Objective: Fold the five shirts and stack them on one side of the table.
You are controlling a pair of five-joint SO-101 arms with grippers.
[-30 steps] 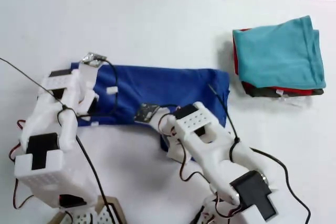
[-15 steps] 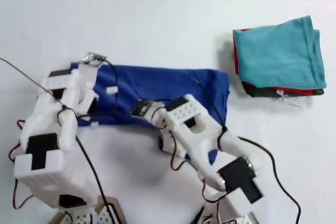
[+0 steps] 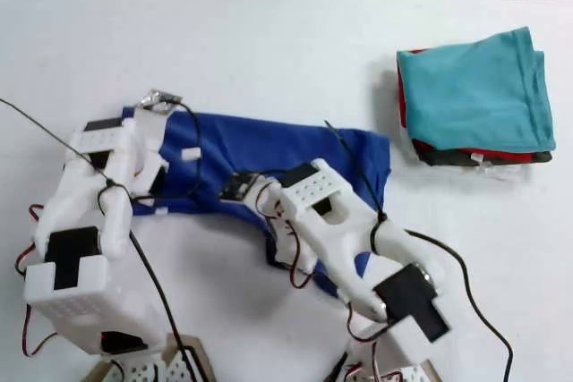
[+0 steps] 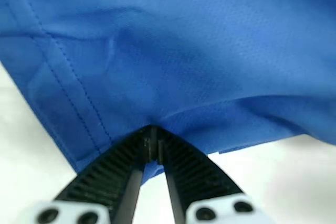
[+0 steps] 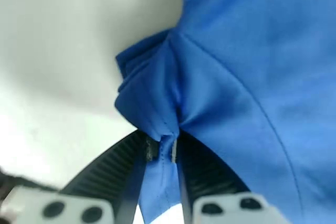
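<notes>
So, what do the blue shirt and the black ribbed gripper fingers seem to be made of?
The blue shirt looks like thin, matte knit fabric: fine texture, stitched hem, soft folds. The black ribbed fingers look like hard matte plastic, possibly printed.

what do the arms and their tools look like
The left arm and right arm are blocky white plastic with black motor blocks and thin black and red cables. The left tool and right tool have black ribbed fingers.

Plain blue shirt (image 3: 269, 145), teal-topped stack (image 3: 474, 87), white table (image 3: 269, 42)
</notes>
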